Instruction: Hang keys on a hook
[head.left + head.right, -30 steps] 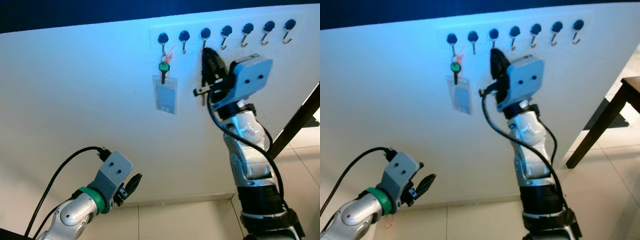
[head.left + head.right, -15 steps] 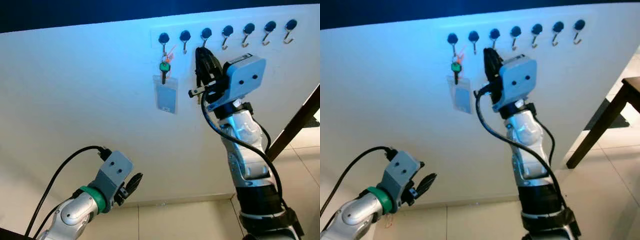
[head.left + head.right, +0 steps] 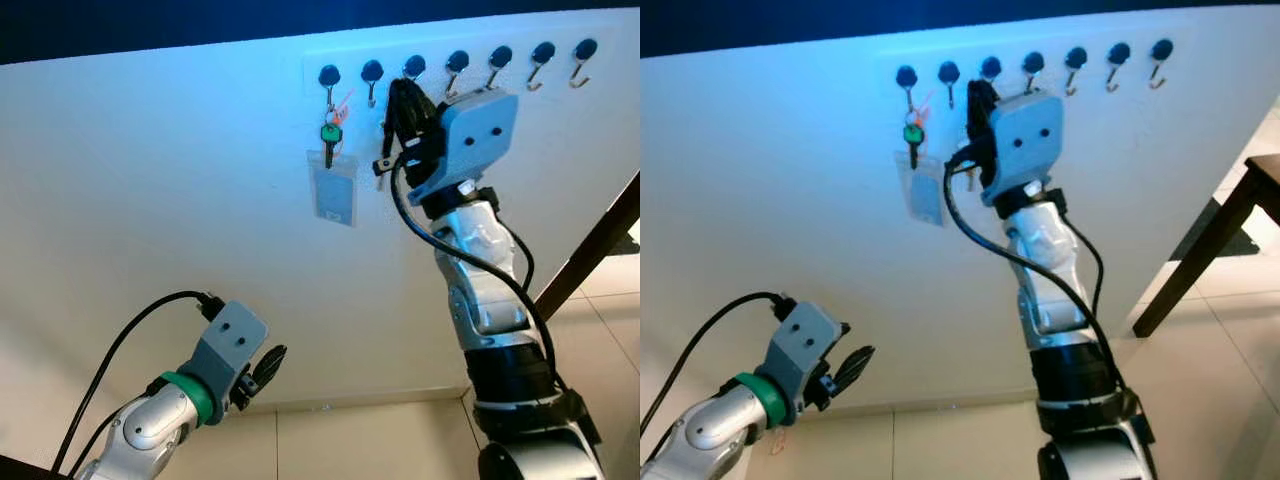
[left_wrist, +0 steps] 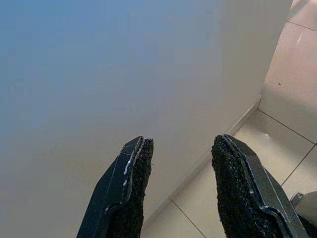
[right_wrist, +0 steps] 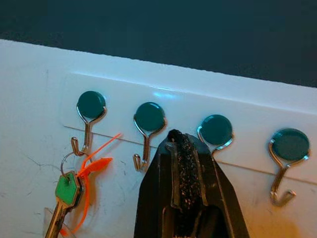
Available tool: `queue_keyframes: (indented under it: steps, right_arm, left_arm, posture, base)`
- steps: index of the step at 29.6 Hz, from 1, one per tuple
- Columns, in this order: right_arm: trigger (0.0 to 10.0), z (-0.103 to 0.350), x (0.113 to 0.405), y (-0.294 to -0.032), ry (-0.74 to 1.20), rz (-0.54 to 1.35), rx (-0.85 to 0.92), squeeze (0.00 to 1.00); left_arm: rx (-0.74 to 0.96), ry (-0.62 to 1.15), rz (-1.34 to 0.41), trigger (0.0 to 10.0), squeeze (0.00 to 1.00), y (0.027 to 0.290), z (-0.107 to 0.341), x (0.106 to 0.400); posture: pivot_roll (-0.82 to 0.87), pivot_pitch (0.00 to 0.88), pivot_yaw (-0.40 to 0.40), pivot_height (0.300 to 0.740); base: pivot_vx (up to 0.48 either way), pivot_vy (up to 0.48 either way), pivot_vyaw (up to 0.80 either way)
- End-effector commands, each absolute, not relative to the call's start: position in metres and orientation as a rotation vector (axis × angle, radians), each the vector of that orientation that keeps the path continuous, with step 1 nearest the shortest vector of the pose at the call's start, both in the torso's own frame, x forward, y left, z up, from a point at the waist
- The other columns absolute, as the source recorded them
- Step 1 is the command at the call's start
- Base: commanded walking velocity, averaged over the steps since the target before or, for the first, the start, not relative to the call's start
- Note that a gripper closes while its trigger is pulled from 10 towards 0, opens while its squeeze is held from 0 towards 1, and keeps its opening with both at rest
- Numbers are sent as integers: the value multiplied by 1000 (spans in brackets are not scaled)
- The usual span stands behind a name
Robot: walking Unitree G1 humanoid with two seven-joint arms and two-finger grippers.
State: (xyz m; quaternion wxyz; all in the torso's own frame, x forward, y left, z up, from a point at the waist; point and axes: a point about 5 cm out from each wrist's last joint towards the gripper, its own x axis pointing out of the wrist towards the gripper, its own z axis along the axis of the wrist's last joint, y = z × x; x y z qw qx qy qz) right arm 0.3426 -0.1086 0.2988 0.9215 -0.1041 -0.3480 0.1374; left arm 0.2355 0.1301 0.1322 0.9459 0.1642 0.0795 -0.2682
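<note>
Saw a row of seven small hooks (image 3: 455, 62) on a white strip high on the wall (image 3: 150, 200). Had round, dark, shiny tops and thin bent silver wire below. Hung on the first hook (image 5: 90, 106), at the left end: the keys (image 3: 328, 133), on a thin metal ring. Made out one key with a green head (image 5: 67, 191), a skinny orange plastic tag (image 5: 94, 163), and a flat see-through card pouch (image 3: 333, 190) dangling under them against the wall.

Reached up tall, the right arm, silver and bent at the wrist, with a black cable looping beside it. Held the right gripper (image 3: 405, 100) right up by the hooks, just beside the keys but apart from them. Pointed the black fingertips (image 5: 181, 141) at the spot between the second hook (image 5: 148, 119) and the third hook (image 5: 215, 131). Pressed the two fingers flat together, rough bumpy pads face to face, with a key pinched between them. Could not tell whether the tips touched the wall.

Stayed down low, the left arm, bent, with a green band at the wrist. Kept the left gripper (image 4: 181, 148) spread wide, holding nothing, pointed at the bottom of the wall.

Looked smooth and plain white, the wall, with bluish light near the top. Lay below it a floor (image 3: 350, 445) of pale, shiny square tiles. Leaned in at the right a dark table leg (image 3: 595, 245).
</note>
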Motion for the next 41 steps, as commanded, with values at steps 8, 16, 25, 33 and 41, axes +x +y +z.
queue_keyframes:
  steps: [8,16,25,33,41]
  right_arm:
    - [10000,294,350,-96,-684,323,-257,0]
    - [10000,303,344,-88,-763,367,-262,0]
    - [10000,298,333,-89,-776,389,-244,0]
    - [10000,288,334,-96,-741,369,-263,0]
    - [10000,296,335,-97,-769,345,-294,0]
  left_arm:
    - [346,167,-540,10000,0,130,133,235]
    - [347,153,-538,10000,0,130,136,236]
    - [254,-119,-503,10000,0,133,187,237]
    - [84,-242,-485,10000,0,131,224,239]
    - [-84,-338,-570,10000,0,115,257,242]
  posture:
    - [-27,32,122,740]
    - [-23,25,118,740]
    - [-27,24,119,740]
    - [-23,28,114,740]
    - [-30,26,111,740]
  base:
    - [0,0,0]
    - [0,0,0]
    - [0,0,0]
    - [0,0,0]
    - [0,0,0]
